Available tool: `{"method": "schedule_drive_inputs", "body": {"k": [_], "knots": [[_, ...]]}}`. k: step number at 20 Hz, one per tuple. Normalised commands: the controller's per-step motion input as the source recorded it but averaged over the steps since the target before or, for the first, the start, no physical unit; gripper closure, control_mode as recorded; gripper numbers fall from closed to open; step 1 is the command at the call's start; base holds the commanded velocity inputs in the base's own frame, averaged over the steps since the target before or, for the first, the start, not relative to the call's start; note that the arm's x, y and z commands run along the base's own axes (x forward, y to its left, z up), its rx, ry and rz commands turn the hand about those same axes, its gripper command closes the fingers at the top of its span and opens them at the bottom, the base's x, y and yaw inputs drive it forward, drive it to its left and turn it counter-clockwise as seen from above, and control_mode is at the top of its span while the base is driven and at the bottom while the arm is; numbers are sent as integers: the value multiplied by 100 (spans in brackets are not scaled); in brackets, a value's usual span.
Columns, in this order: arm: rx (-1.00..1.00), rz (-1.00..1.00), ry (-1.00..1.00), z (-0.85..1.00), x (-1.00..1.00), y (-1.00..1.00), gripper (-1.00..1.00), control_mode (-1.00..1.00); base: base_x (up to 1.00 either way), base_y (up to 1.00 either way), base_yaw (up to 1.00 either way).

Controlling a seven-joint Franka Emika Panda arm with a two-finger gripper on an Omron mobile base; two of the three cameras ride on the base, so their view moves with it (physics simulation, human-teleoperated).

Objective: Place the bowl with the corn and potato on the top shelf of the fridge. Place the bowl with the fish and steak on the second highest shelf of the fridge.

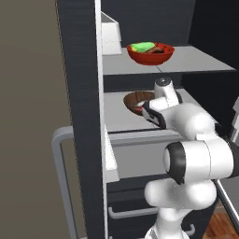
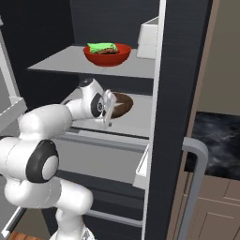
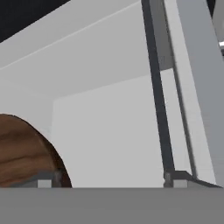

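1. The gripper (image 2: 108, 108) is inside the fridge (image 1: 84, 93), low over the second highest shelf (image 1: 119, 116). In the hand view its two finger tips (image 3: 43, 181) stand wide apart with nothing between them, so the jaws are open.
2. Just beside the jaws sits the brown wooden bowl (image 2: 123, 104), resting on that same shelf. One finger tip is right at its outer wall; I cannot tell whether it touches. In the hand view the bowl's curved side (image 3: 22, 148) bulges up beside that tip.
3. A speck of red, the steak (image 1: 138, 108), peeks over the bowl's rim right by the gripper. The fish is too hidden to make out.
4. Beyond and above the jaws, on the top shelf (image 2: 61, 61), stands the red bowl (image 2: 107, 55), well apart from the gripper.
5. In it lie the green corn (image 1: 142, 46) and, against it, the brown potato (image 1: 158, 49).
6. Off to the side, on the open door, a white door bin (image 2: 148, 40) hangs at top-shelf height.
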Motion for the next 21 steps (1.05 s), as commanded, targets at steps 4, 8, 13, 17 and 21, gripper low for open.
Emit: {"method": "schedule_drive_inputs", "body": {"k": [4,8,13,17,21], "knots": [[0,0,-24,31,-100,7,-100,-100,0,0,0],[-7,-1,-40,61,-100,25,-100,-100,0,0,0],[-4,-5,-37,86,-100,32,-100,-100,0,0,0],[0,-4,-17,100,-100,26,-100,-100,0,0,0],[0,0,-9,100,-100,19,-100,-100,0,0,0]]}}
